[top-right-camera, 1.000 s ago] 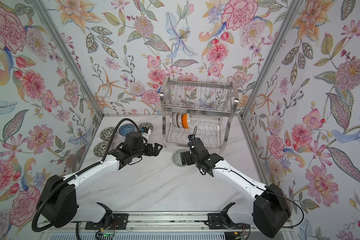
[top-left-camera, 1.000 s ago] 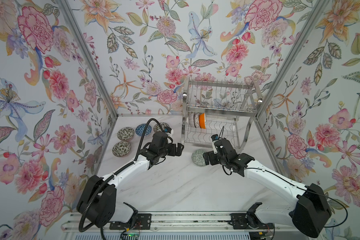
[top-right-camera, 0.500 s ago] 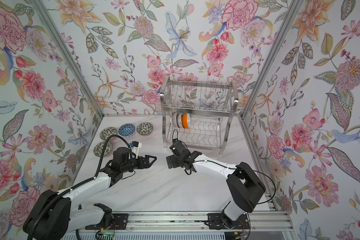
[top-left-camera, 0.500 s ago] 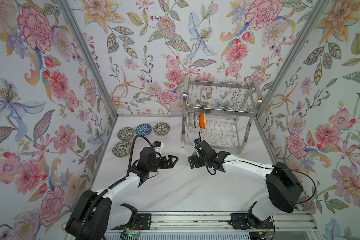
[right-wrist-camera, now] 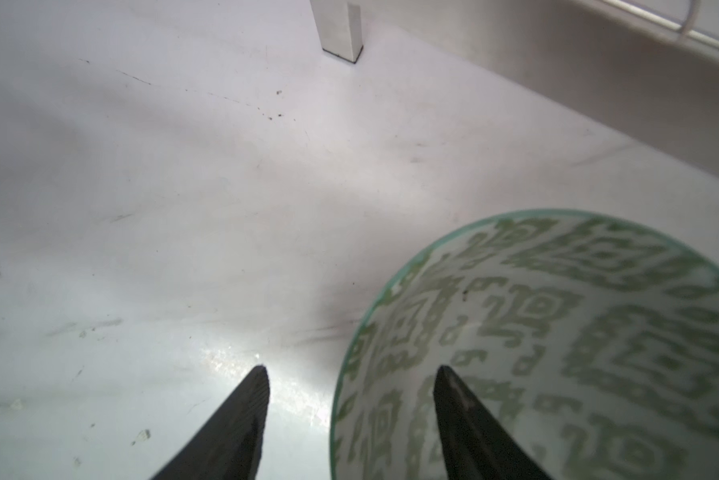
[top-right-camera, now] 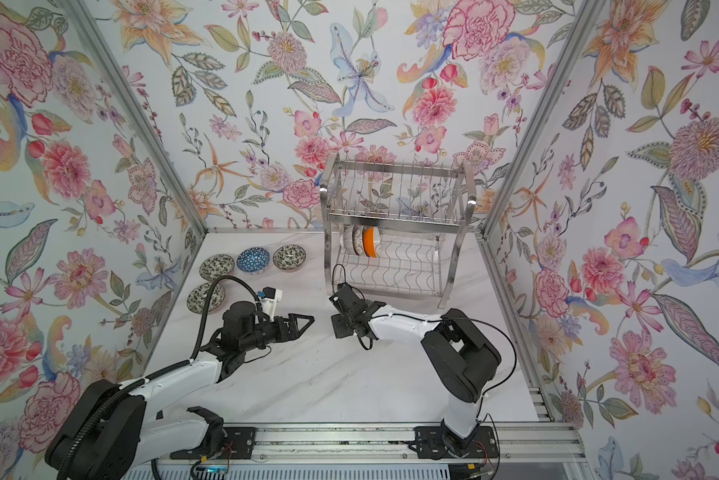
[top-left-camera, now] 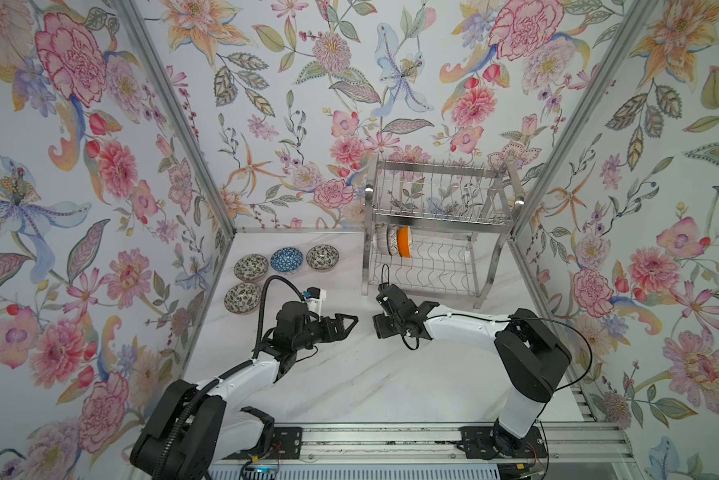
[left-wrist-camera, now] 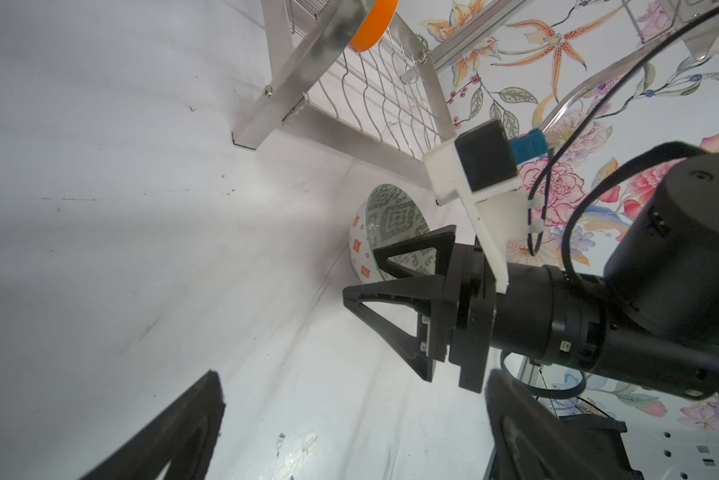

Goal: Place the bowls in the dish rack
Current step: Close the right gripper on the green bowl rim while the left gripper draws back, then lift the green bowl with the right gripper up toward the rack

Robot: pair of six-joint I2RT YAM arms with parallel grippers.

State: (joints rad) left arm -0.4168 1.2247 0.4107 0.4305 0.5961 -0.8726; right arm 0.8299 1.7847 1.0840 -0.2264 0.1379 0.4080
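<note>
On the marble tabletop [right-wrist-camera: 141, 208], a green-patterned ceramic bowl [right-wrist-camera: 578, 332] is being straddled (rim unpinched) by the spread right gripper [right-wrist-camera: 349, 370]; uneven closing risks tipping.

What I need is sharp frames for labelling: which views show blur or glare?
Right wrist: the green bowl is close and soft, with a glare patch on the table. Left wrist: the dish rack is crisp. In both top views: even light, sharp; the blue bowl reads clearly.
</note>
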